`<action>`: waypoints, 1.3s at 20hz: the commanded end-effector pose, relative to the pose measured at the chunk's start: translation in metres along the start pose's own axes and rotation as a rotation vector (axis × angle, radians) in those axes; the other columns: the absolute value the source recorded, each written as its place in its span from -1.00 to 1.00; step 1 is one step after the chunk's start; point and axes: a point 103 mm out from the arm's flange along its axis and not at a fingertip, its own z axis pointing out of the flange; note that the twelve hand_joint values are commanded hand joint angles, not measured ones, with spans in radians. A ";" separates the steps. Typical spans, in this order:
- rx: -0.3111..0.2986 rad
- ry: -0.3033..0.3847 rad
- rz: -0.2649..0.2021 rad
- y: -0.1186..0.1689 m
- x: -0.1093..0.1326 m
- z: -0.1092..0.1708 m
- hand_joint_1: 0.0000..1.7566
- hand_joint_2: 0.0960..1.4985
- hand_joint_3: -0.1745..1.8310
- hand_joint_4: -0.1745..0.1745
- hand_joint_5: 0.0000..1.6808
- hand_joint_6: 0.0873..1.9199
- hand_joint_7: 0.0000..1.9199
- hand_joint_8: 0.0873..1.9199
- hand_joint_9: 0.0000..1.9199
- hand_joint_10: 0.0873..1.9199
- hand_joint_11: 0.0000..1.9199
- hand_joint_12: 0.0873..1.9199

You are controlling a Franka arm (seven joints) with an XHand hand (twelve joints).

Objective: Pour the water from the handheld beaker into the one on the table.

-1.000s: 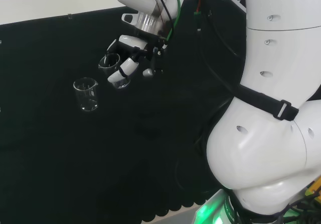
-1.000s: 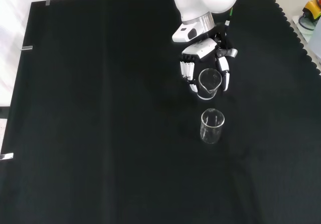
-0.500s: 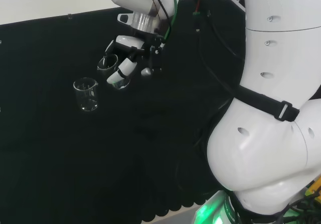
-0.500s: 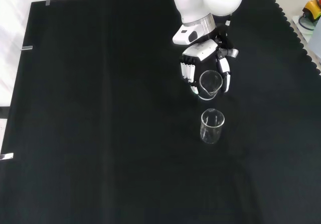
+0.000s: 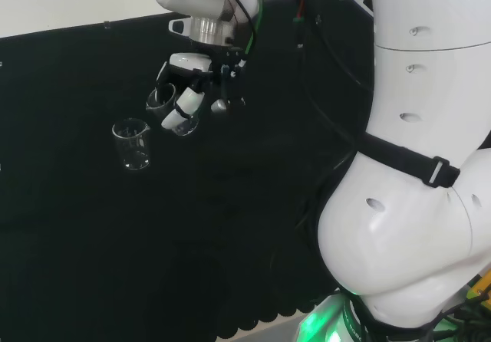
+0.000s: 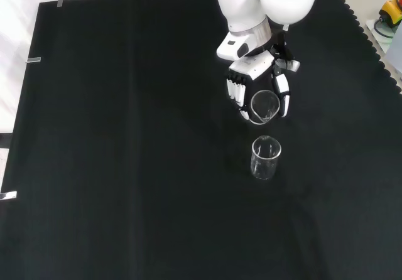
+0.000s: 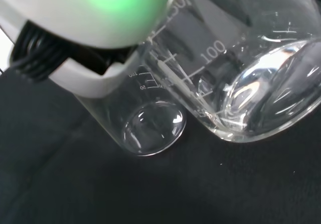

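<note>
Hand [image 6: 254, 66] curled round handheld beaker [image 6: 264, 105], we see fingers [image 6: 235, 91] one side, thumb [image 6: 284, 96] other side. We note held beaker tilted, above cloth, mouth toward table beaker [image 6: 266, 157]. Table beaker upright on black cloth [image 6: 125, 135], just in front of hand in front view, left of it in head view; apart from held one

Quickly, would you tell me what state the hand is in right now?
Hand: shut on the handheld beaker, fingers curled round it, above and apart from the beaker on the cloth.
</note>
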 end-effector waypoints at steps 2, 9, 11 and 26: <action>0.071 -0.092 0.014 0.007 0.013 -0.007 0.63 -0.21 -0.26 -1.00 0.59 -0.58 0.40 -0.43 0.61 -1.00 0.32 -0.31; 0.146 -0.181 0.045 0.013 0.023 -0.007 0.63 -0.23 -0.24 -1.00 0.59 -0.58 0.40 -0.43 0.62 -1.00 0.32 -0.31; 0.158 -0.195 0.049 0.014 0.025 -0.006 0.63 -0.23 -0.24 -1.00 0.60 -0.58 0.40 -0.44 0.62 -1.00 0.33 -0.31; 0.211 -0.303 0.066 0.022 0.041 -0.006 0.63 -0.24 -0.23 -1.00 0.60 -0.58 0.41 -0.45 0.63 -1.00 0.34 -0.31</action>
